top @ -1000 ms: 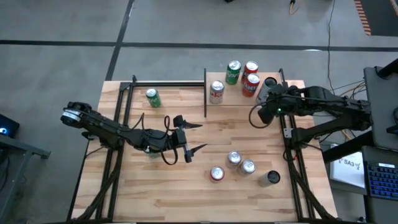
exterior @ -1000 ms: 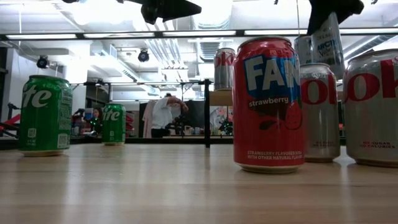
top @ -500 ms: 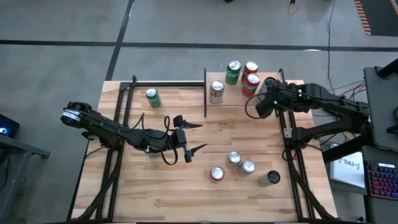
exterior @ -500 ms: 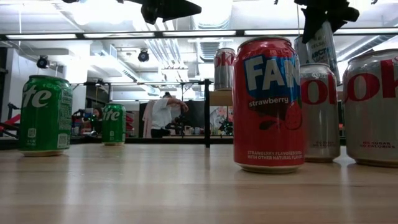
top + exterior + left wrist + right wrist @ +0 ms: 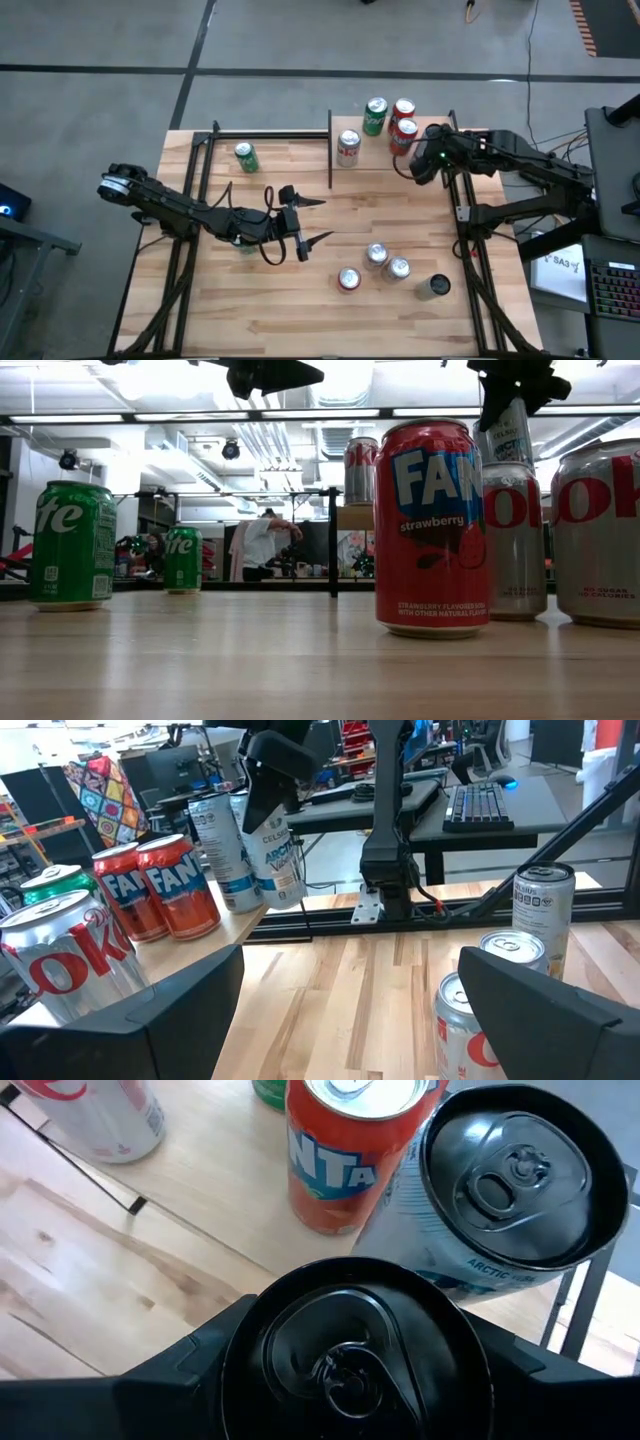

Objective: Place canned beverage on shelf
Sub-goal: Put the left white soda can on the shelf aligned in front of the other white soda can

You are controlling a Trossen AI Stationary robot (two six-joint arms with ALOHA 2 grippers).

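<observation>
Right wrist view first: the right gripper's fingers (image 5: 205,1365) are clamped on either side of a silver Celsius can (image 5: 355,1345), lid facing the camera. It's held, no question. The low view confirms it: the can hangs clear of the surface, long axis tipped off vertical, base leaning away from the jaws.

Just beyond the held can stands a second Celsius can (image 5: 500,1190), very close, and beside that a Fanta can (image 5: 335,1165). That's tight company!

From the high view, the right gripper (image 5: 426,160) sits at the upper right of the frame, over the right end of the shelf (image 5: 375,157). The two red Fanta cans and a green can (image 5: 375,116) crowd the shelf's upper edge, and a Coke can (image 5: 348,148) stands near the black centre post at its left. The bare wood lies between the Coke can and the gripper, along the shelf's lower edge. That looks like the open landing spot, I'd say, and the can wants righting to vertical before it goes down, or it could clip its twin.

The left gripper (image 5: 305,222) waits at frame centre over the table (image 5: 260,300), jaws spread wide and holding nothing, well apart from the shelf. The right arm is plainly the nearer one.
</observation>
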